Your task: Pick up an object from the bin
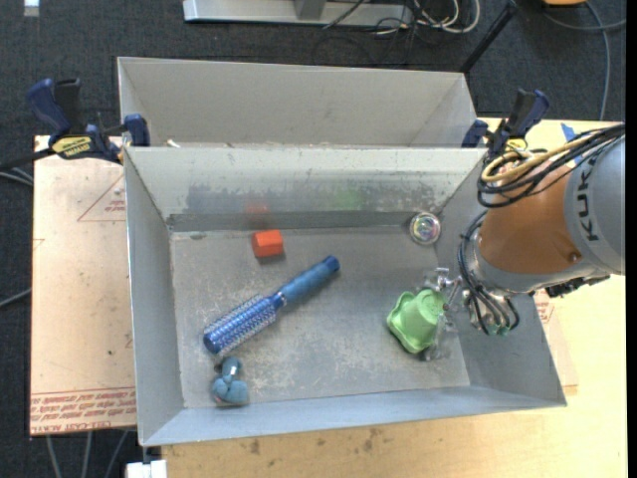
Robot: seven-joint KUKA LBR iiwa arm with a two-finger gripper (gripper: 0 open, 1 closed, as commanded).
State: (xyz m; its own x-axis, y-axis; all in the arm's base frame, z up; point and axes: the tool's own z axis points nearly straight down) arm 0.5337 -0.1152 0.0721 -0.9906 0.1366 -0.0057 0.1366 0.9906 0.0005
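My gripper (438, 317) is low at the right side of the bin, its metal fingers right against a crumpled light-green soft thing (411, 319) on the bin floor. The green thing lies at the fingers' left; whether they are round it I cannot tell. A small shiny round thing (425, 228) lies at the back right, just above the gripper.
A blue hairbrush (269, 307) lies slantwise in the middle of the floor. A small orange-red block (268, 244) sits near the back wall. A small blue-grey lump (231, 385) rests in the front left corner. The arm with its orange cover and cables hangs over the right wall.
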